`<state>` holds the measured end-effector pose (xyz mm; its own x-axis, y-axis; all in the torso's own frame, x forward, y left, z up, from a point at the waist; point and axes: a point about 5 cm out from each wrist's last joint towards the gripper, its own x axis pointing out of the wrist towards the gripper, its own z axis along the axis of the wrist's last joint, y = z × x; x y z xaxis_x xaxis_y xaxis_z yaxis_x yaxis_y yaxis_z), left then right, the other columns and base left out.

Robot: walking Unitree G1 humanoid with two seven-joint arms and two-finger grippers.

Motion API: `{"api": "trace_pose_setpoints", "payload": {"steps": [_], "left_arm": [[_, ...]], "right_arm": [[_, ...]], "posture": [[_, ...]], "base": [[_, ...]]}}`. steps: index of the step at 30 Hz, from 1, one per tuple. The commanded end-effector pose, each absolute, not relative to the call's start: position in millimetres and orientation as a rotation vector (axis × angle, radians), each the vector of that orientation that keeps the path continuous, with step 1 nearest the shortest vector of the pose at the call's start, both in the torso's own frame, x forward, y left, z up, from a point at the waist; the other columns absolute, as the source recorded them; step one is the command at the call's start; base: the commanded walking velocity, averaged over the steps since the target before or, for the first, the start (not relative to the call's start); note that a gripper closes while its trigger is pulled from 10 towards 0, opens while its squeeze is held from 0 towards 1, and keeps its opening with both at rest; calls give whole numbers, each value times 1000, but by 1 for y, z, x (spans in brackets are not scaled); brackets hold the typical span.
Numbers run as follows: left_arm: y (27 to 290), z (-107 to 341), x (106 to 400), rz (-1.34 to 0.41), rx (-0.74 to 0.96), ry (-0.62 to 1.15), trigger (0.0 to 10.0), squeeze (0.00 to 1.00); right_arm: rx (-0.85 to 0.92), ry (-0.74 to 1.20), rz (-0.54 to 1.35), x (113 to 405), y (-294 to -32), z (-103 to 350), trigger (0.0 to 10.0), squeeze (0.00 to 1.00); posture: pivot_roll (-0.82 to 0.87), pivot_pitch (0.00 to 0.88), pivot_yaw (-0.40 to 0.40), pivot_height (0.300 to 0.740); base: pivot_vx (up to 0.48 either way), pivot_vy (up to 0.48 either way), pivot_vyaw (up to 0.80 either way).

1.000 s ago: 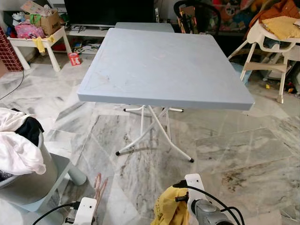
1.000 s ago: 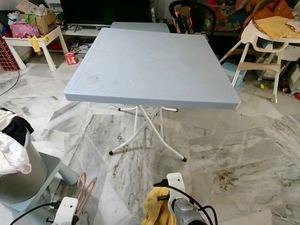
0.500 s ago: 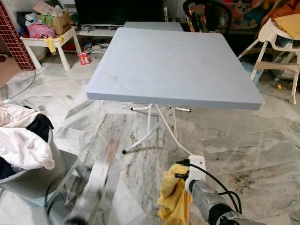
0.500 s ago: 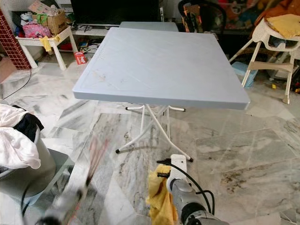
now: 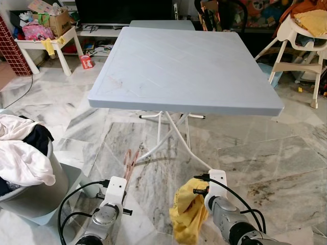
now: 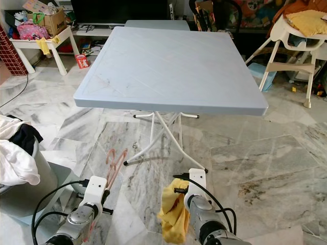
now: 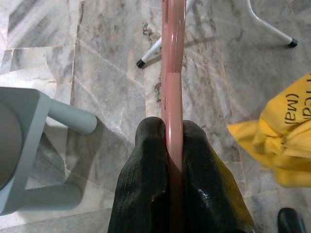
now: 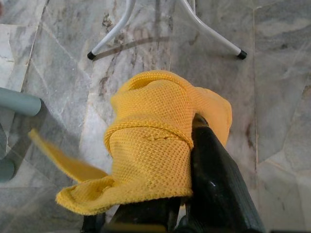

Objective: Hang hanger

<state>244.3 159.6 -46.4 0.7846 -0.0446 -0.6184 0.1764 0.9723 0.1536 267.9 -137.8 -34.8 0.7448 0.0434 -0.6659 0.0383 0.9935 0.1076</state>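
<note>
A pink hanger [image 7: 173, 82] is pinched edge-on between the two black fingers [image 7: 146, 165] of my left gripper [image 7: 171, 145], which is shut on it. In the eye views the pink hanger [image 5: 131, 162] sticks forward from my left arm [image 5: 107, 212], low over the floor. My right gripper [image 8: 194, 126] is shut on a yellow knitted garment [image 8: 155, 141] that wraps over its fingers and droops down. The yellow garment [image 5: 188, 217] hangs at the bottom centre, just right of the hanger.
A grey-blue folding table [image 5: 189, 66] on white legs stands straight ahead. A grey laundry bin [image 5: 30, 189] heaped with white and dark clothes is at my left on a grey stool. A white high chair [image 5: 301, 41] stands far right, a cluttered white bench [image 5: 43, 43] far left.
My left arm has swung forward and steadied, bringing the pink hanger out ahead over the floor. The camera view has shifted slightly. The right gripper keeps the yellow garment.
</note>
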Motion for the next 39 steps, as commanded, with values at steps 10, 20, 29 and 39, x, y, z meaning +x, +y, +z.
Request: {"api": "trace_pose_setpoints", "payload": {"steps": [10, 20, 29, 39], "left_arm": [[177, -63, 217, -142, 284, 748, 10000, 0], [175, -69, 210, -133, 280, 813, 10000, 0], [153, -65, 223, -196, 301, 816, 10000, 0], [110, -49, 247, -281, 306, 781, 10000, 0]], "right_arm": [[153, 749, -65, 257, -146, -43, 10000, 0], [134, 764, -69, 251, -151, -47, 10000, 0], [172, 774, -125, 242, -155, -53, 10000, 0], [114, 757, -168, 240, -177, -52, 10000, 0]], "posture": [[37, 0, 71, 740], [30, 0, 68, 740], [-29, 0, 149, 740], [-184, 0, 202, 740]], "base": [[0, 0, -451], [0, 0, 0], [0, 0, 0], [0, 0, 0]]}}
